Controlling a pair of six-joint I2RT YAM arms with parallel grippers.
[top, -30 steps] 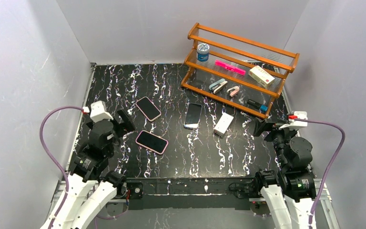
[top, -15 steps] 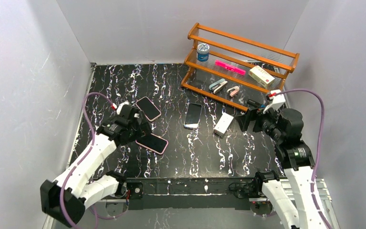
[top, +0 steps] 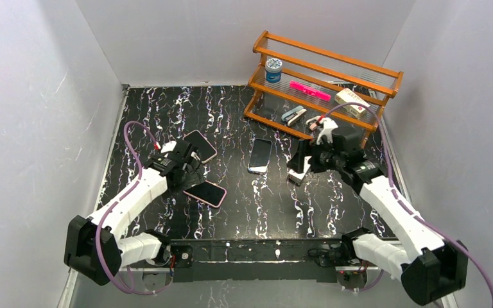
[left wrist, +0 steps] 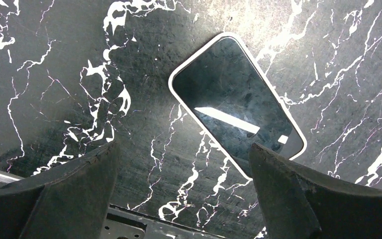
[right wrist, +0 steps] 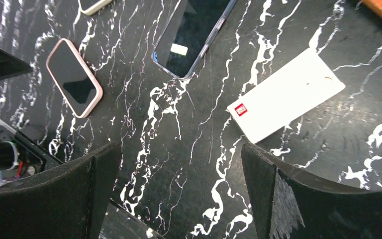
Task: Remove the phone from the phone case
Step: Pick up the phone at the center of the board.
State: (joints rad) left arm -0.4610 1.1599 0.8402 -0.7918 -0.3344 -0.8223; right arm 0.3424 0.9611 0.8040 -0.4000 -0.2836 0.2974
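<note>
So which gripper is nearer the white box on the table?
Right. The right gripper hovers open almost over the white box. The left gripper is well off on the other side, open over a pale-cased phone.

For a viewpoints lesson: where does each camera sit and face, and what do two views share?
Top external: above and behind, facing down at the table; left arm, right arm show.
Left wrist: on left gripper, facing a cased phone below; fingers show.
Right wrist: on right gripper, facing a white box below; fingers show.
Shared: top and right wrist show the white box.
</note>
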